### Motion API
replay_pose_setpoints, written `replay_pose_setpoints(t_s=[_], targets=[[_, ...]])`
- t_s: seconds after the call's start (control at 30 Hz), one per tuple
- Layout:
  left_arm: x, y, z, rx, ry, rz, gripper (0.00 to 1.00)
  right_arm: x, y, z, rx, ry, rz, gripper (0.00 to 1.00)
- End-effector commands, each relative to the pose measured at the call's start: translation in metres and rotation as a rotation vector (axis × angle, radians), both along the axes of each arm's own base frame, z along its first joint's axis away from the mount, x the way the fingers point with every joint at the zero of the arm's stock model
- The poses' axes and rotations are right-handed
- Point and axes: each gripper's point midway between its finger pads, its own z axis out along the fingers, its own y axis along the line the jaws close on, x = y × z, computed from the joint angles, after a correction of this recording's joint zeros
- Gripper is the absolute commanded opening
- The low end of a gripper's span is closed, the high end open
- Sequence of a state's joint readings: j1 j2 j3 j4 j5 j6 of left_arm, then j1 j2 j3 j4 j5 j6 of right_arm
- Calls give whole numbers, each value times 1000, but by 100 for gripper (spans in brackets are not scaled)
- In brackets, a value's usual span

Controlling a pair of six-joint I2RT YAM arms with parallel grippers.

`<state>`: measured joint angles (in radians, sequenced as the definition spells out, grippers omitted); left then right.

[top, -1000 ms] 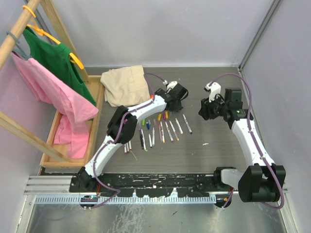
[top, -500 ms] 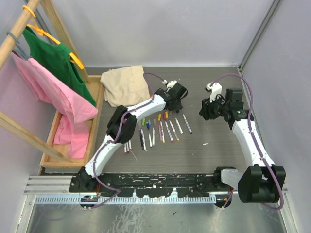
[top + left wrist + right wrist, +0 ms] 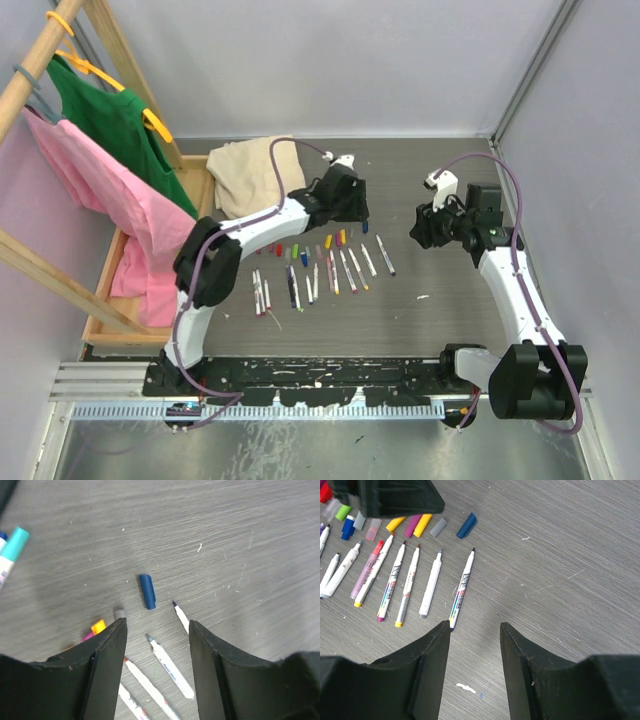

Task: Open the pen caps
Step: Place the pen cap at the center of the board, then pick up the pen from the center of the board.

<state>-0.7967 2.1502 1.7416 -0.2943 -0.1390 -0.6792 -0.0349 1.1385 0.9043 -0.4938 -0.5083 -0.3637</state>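
The left gripper (image 3: 156, 626) is hovering, fingers apart and empty, above a loose blue cap (image 3: 147, 591). The right gripper (image 3: 475, 626) is hanging right of the pens (image 3: 461, 591), likewise spread and empty. The other pen caps (image 3: 422, 525) are lying just beyond the pens' far tips.

L gripper (image 3: 157, 625) is wide apart w/ nothing in it. A blue cap (image 3: 147, 591) lies alone on the gray table (image 3: 240, 535), just past the fingers (image 3: 207, 670). Gray cap (image 3: 120, 613) & yellow cap (image 3: 98, 626) sit by the L finger. White pens (image 3: 169, 667) lie w/ tips bare.

Pen caps (image 3: 466, 525) smooth plastic; table (image 3: 580, 540) matt, grained.
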Motion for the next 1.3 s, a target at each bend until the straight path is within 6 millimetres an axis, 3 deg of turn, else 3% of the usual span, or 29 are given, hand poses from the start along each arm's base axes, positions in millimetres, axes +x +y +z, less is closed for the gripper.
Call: replay_pose_setpoints(t_s=[0.0,0.2,0.43,0.57,0.8,1.27], targets=[[16,18,52,-41,-212,-205,55,4,2,21,8,-88,24,50],[15,73,31,131,-189,-325,61,3,5,19,13,-82,44,50],[13,111,3,367,-115,-440,65,-2,10,13,17,-52,93,50],[15,116,-9,422,-67,-489,60,-2,10,11,19,-46,97,50],[21,110,-19,432,-34,-527,39,-2,11,11,20,-45,99,50],[42,119,-36,449,17,-519,44,-2,11,10,20,-41,99,51]])
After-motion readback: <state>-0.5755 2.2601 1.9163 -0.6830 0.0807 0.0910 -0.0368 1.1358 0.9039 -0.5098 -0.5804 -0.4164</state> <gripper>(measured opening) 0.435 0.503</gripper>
